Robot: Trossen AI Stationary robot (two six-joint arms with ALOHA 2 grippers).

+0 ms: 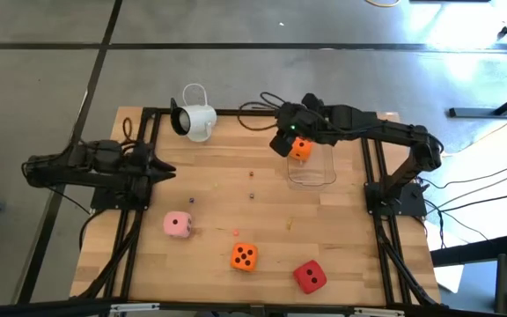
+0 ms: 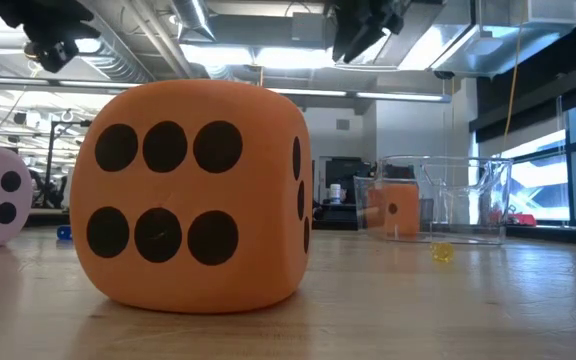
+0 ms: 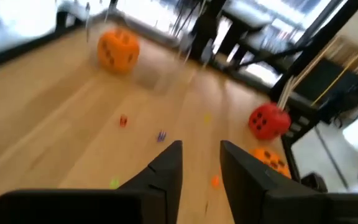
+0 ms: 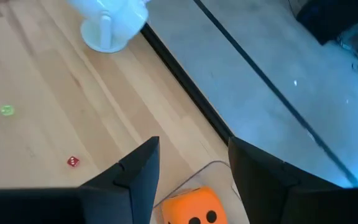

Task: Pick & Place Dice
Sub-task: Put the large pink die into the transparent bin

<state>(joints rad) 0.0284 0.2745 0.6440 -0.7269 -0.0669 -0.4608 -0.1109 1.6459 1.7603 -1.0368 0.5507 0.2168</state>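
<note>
One orange die [image 1: 300, 148] sits inside a clear container [image 1: 313, 167] near the table's far right; the low view shows it resting on the container's floor [image 2: 398, 210]. My right gripper [image 1: 285, 141] hovers open above it, with the die [image 4: 191, 210] below and between the fingers, untouched. The pink die [image 1: 178, 224], the second orange die [image 1: 244, 257] and the red die [image 1: 309, 276] rest on the near half of the table. My left gripper [image 1: 162, 171] is open at the table's left side and holds nothing [image 3: 201, 165].
A white mug-like camera [image 1: 196, 121] stands at the far edge with a cable [image 1: 258, 110] beside it. Several tiny dice [image 1: 252, 195] lie scattered mid-table. A black frame [image 1: 370, 176] borders the table's sides. The second orange die [image 2: 193, 195] fills the low view.
</note>
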